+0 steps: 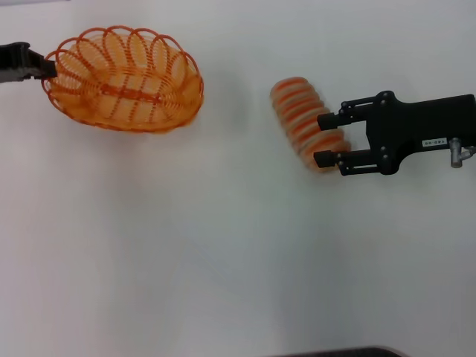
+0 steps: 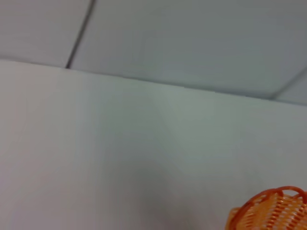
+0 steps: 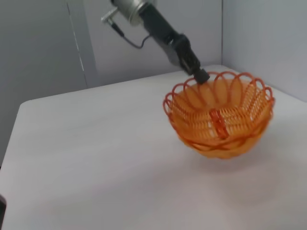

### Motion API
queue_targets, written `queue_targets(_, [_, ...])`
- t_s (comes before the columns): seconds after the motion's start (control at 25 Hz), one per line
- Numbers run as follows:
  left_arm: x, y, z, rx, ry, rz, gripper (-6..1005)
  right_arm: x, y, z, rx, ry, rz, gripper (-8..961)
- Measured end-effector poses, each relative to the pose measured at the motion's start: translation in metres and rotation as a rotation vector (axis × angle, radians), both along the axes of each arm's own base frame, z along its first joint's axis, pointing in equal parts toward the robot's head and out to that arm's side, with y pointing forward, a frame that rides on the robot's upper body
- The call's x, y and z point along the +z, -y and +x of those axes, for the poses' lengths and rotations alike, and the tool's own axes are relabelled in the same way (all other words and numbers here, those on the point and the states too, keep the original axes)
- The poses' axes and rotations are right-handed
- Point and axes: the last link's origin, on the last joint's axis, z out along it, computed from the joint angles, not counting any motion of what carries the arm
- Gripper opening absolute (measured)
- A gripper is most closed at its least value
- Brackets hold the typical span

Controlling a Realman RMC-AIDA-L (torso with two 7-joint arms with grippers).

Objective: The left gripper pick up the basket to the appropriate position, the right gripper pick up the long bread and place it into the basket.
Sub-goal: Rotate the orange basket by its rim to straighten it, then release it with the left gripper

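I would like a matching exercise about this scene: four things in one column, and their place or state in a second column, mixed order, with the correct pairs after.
Things:
1. basket
2. long bread
3. left gripper
4. right gripper

Place or state:
A. on the table, below two open black fingers, on the robot's right side
B. closed on the scalloped wire rim
C. open, both fingers above the near end of the striped loaf
D. orange wire, nothing inside, held at its rim on the robot's left side

Pairs: 1-D, 2-A, 3-B, 4-C
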Motion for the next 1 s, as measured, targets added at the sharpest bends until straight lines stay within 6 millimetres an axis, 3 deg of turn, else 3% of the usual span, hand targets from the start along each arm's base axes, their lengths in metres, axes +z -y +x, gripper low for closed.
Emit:
queue_targets(0.44, [-0.02,0.024,-0.031,0.115,0.104,0.102,61,0.003,-0.005,-0.002,0.018,0.008,0.019,641])
queue_targets(1.0, [-0.045,0.036,-0.04,0.156,0.124,0.071,62,0.004,-0.011,-0.004,0.023,0.024,0.037,641])
